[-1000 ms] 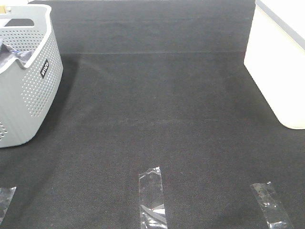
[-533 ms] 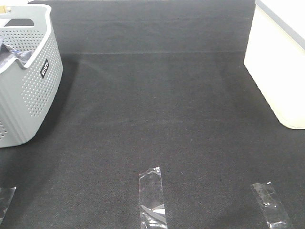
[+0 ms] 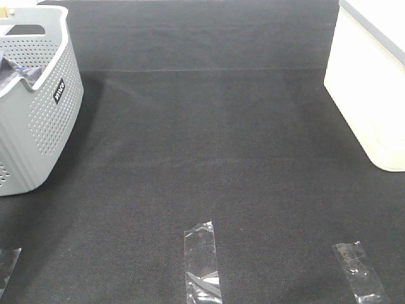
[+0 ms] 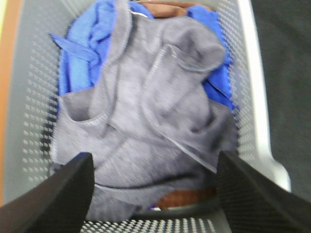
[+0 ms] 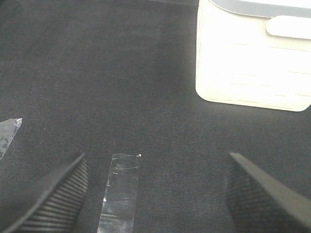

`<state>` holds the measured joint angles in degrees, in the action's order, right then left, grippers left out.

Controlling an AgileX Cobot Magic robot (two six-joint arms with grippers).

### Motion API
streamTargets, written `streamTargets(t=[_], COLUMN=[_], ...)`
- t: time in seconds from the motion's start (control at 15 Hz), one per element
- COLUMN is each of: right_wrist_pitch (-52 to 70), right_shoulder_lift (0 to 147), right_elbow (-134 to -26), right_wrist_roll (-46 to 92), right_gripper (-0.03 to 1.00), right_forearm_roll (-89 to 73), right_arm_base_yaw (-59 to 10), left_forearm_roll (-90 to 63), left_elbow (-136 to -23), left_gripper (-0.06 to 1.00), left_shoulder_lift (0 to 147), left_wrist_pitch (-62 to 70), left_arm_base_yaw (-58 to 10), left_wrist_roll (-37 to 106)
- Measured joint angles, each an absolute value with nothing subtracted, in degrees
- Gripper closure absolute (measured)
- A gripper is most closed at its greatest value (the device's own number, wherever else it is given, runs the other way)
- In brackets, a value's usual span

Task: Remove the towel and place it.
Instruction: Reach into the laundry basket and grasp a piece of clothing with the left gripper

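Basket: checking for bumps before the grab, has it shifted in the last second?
No. The basket keeps its spot relative to the middle tape strip.

The middle of the black mat point(image 3: 209, 145) was open; the grey basket point(image 3: 38, 126) stood at the left, the white box point(image 3: 367, 88) at the right; the towel point(image 4: 146, 111) filled the basket.

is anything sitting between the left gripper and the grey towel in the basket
Nothing visible does. The towel lies on top of the pile in the basket, covering most of the blue cloth. The left gripper faces it, jaws open, with nothing between them.
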<state>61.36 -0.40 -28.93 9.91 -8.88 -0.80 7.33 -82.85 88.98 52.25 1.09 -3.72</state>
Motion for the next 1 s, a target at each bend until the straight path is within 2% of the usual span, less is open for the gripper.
streamTargets(t=[0.2,0.53,0.8,1.0], right_wrist_pitch=[61.4,61.4,61.4,61.4], right_shoulder_lift=[-0.4,-0.4,-0.4,-0.4], right_elbow=[-28.9,-28.9,-28.9,-28.9], right_wrist_roll=[9.9,9.9,9.9,9.9], right_gripper=[0.24,0.24,0.24,0.24], right_forearm_roll=[-8.9,-8.9,-8.9,-8.9], right_arm_base_yaw=[-0.8,-0.8,-0.8,-0.8], left_forearm_roll=[8.1,8.9,9.2,9.8], left_elbow=[-97.5,-113.4,-119.9,-120.0], left_gripper=[0.27,0.27,0.27,0.27], left_shoulder_lift=[99.4,116.1,126.7,130.1], left_wrist_pitch=[54.8,54.7,53.7,50.0], left_arm_base_yaw=[4.2,5.7,5.7,6.0], left_wrist_roll=[-3.7,-3.3,-3.1,-3.1])
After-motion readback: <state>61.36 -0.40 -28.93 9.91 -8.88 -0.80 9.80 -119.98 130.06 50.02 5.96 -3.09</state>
